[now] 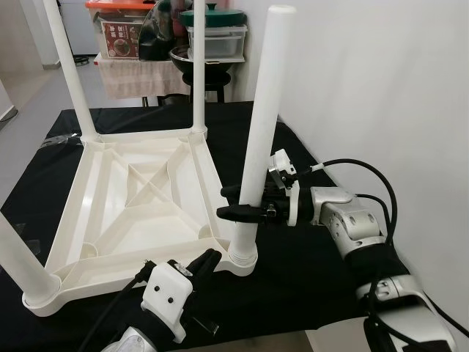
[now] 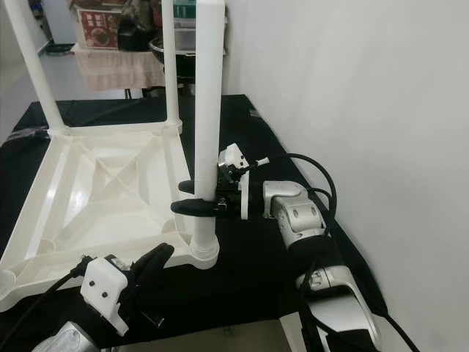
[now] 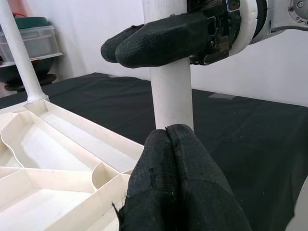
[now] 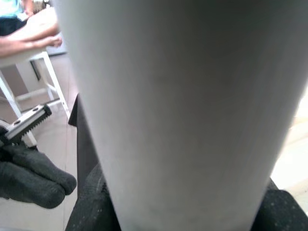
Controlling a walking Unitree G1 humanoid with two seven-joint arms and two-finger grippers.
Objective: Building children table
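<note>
A white plastic children's table (image 1: 139,198) lies upside down on a black cloth (image 1: 308,271). Legs stand in its corners: far left (image 1: 69,66), far right (image 1: 196,66), near left (image 1: 22,260). The near-right leg (image 1: 260,132) stands upright in its corner socket (image 1: 242,260). My right gripper (image 1: 233,203) is shut on this leg, low on the shaft, reaching in from the right. My left gripper (image 1: 207,260) hovers just in front of that corner, shut with nothing between its fingers (image 3: 173,183). In the left wrist view the gripped leg (image 3: 171,91) rises right behind those fingers.
A white wall (image 1: 381,88) runs close along the right side. At the back a cart (image 1: 176,37) holds pots and storage boxes. The cloth's front edge lies near my arms. A person's arm (image 4: 29,38) rests on a white table far off in the right wrist view.
</note>
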